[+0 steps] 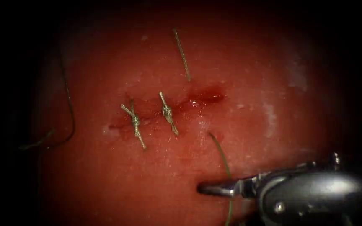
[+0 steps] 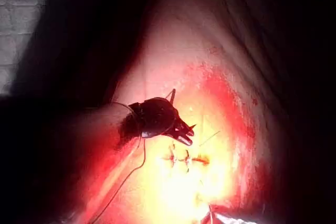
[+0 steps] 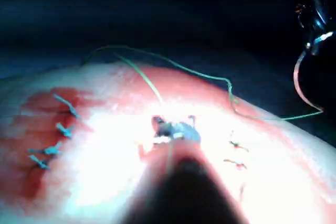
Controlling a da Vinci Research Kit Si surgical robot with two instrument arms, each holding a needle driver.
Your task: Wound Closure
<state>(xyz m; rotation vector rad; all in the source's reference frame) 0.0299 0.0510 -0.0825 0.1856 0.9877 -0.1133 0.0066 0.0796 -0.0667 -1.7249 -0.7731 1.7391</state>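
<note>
Right tool (image 1: 214, 189) sits nearest, coming in from the near right, jaws together and empty just below the cut. Its tip lies close over the tissue (image 1: 273, 83); contact can't be confirmed.

Tissue takes up most of the endoscope view. Cut (image 1: 168, 109) runs left to right across its middle. Left and centre stretches look drawn together; right end is open, with red fluid (image 1: 206, 97) pooled in it.

Thread: one strand comes out of the tissue on the near side of the open end and runs down past the right tool's jaws. A second strand (image 1: 182, 54) enters on the far side of the same spot, so a third stitch looks placed but not tied. My read, not confirmed.

Left tool (image 2: 178, 132) hangs above the tissue off to the left, seen in the left wrist view. Jaws look parted; can't tell if they hold anything.

Two knots done: left knot (image 1: 135, 121), middle knot (image 1: 166, 112), both with cut tails.

Needle (image 3: 300, 80): curved, off the tissue, hanging by the left tool in the right wrist view.
</note>
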